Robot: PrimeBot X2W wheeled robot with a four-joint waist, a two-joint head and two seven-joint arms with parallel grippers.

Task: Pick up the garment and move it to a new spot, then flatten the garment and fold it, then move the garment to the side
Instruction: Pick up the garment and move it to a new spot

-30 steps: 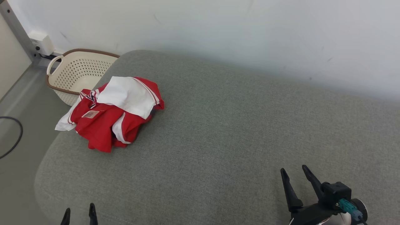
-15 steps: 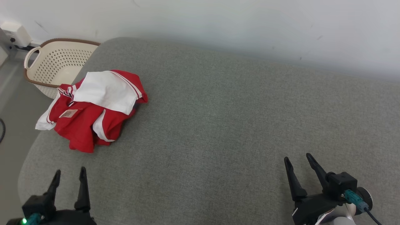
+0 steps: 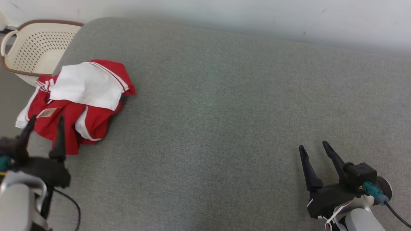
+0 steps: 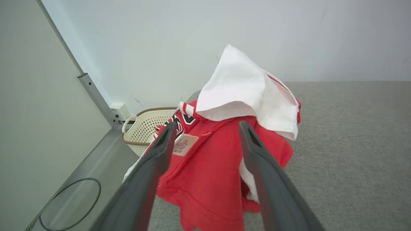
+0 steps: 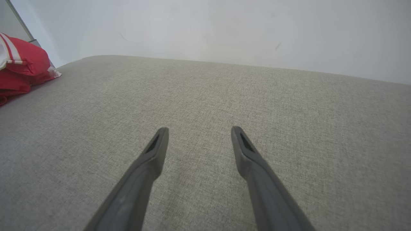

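Grey fabric-covered table top, pale wall behind, crumpled red-and-white jersey garment point(image 3: 74, 106) heaped at its left edge. Pickup step, nothing grabbed yet. Left gripper point(image 3: 46, 117) right at the red hem, jaws wide, empty; right gripper point(image 3: 313, 145) well apart, same. Next: ease forward, pinch a fold.

left claw point(image 3: 46, 118): fingers point(image 3: 59, 138) spread wide, gripping nothing, tips pointing up-view | pale forearm point(image 3: 13, 205) behind it, blurred, apparently angled inward | right claw point(image 3: 313, 145): fingers parted, empty, tips leaning slightly left | teal connector point(image 3: 372, 191) behind it
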